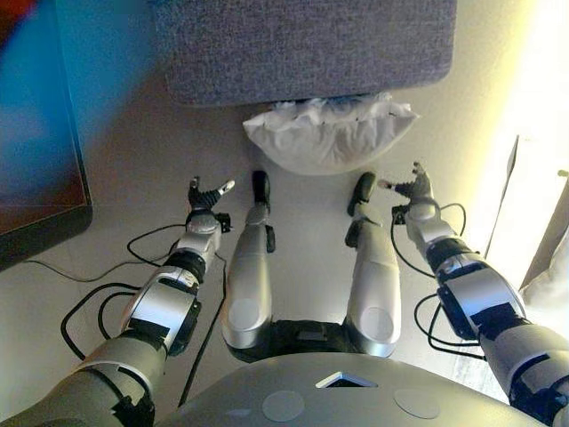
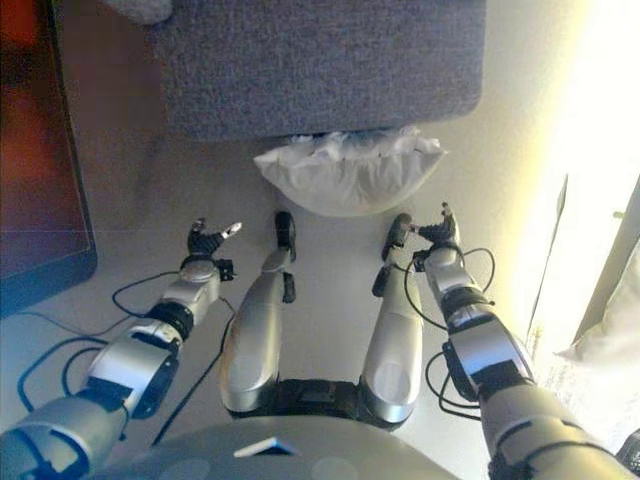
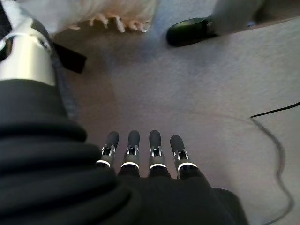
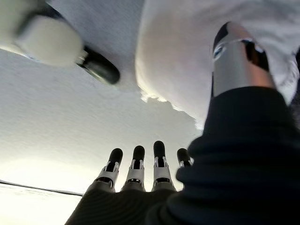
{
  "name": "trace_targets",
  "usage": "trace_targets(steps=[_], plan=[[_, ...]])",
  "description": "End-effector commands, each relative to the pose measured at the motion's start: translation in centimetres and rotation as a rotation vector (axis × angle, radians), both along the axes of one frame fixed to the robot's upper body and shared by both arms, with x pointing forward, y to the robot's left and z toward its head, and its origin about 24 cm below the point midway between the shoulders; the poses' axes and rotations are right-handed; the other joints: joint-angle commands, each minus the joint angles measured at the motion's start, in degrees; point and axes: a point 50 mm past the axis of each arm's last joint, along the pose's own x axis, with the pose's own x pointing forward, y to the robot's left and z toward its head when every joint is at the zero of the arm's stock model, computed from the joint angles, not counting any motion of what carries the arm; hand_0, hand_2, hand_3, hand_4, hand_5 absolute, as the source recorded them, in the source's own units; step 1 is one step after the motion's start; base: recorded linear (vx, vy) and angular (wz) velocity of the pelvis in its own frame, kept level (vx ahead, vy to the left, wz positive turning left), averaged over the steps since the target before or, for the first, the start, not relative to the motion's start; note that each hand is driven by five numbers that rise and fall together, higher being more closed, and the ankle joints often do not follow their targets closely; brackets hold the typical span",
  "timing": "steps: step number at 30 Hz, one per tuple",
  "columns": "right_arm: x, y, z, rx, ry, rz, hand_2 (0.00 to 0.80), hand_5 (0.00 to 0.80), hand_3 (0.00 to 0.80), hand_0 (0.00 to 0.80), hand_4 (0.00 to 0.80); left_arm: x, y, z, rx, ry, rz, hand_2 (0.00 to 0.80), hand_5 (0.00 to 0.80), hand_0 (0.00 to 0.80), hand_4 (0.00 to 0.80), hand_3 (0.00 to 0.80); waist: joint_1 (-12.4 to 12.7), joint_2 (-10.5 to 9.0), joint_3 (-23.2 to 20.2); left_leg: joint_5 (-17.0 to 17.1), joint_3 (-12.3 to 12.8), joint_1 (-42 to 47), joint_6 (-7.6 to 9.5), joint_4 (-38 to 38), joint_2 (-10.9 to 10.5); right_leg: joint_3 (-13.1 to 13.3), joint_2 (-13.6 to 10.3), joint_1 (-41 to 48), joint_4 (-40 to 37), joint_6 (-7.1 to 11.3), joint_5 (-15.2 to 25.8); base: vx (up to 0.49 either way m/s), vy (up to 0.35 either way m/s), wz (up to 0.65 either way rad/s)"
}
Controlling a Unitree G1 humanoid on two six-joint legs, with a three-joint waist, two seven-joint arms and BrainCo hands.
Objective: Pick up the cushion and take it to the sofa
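Observation:
A white fringed cushion [image 1: 331, 133] lies on the floor against the front of the grey sofa [image 1: 302, 44], which spans the top of both eye views. My left hand [image 1: 206, 196] hovers over the floor to the cushion's lower left, fingers straight and empty. On the other side, my right hand [image 1: 414, 187] sits just right of the cushion, also open and holding nothing. In the right wrist view the cushion [image 4: 187, 61] shows close past the straight fingers [image 4: 136, 164]. The left wrist view catches the cushion's fringe [image 3: 117, 14] and part of its white body.
A dark low cabinet [image 1: 36, 133] stands along the left. At the right edge there is a bright panel and another pale cushion [image 1: 547, 285]. Pale floor lies between the sofa and me.

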Motion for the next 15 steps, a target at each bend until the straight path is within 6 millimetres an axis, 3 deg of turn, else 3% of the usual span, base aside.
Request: trace_targets(steps=[1,3,12,15], plan=[[1.4,-1.4,3.6,-0.098,-0.143,-0.044,0.000,0.000,0.000,0.000,0.000,1.6,1.3,2.9,-0.003,-0.153,0.069,0.000,0.000,0.000,0.000,0.000,-1.28,0.25,0.11,-0.23,-2.10,-10.22,-0.70,4.28,1.44,2.91,-2.41,-4.02,-1.16,4.40,0.12,-0.050,-0.010,-0.04],[2.2,-1.5,5.4,-0.130,-0.202,-0.071,0.000,0.000,0.000,0.000,0.000,2.6,0.7,4.4,-0.003,-0.210,0.039,0.000,0.000,0.000,0.000,0.000,-1.74,0.52,0.11,-0.18,-2.49,-13.67,-0.67,5.43,1.64,3.87,-1.77,-8.05,0.23,4.06,-0.06,-0.025,-0.006,-0.03],[3.7,-1.9,10.3,-0.260,-0.392,-0.152,0.000,0.000,0.000,0.000,0.000,4.8,-0.4,8.8,0.003,-0.419,0.022,0.000,0.000,0.000,0.000,0.000,-2.82,0.80,0.11,0.18,-3.51,-22.50,-0.52,6.96,2.45,6.04,0.17,-17.89,3.45,3.41,-0.25,0.003,-0.031,-0.08],[3.2,-3.2,10.6,-0.258,-0.456,-0.121,0.000,0.000,0.000,0.000,0.000,5.4,0.1,10.4,0.005,-0.484,0.000,0.000,0.000,0.000,0.000,0.000,-3.27,0.75,0.11,-0.02,-4.08,-24.82,-0.88,8.21,2.73,6.86,0.52,-20.23,4.60,3.71,-0.25,0.010,-0.024,-0.05]])
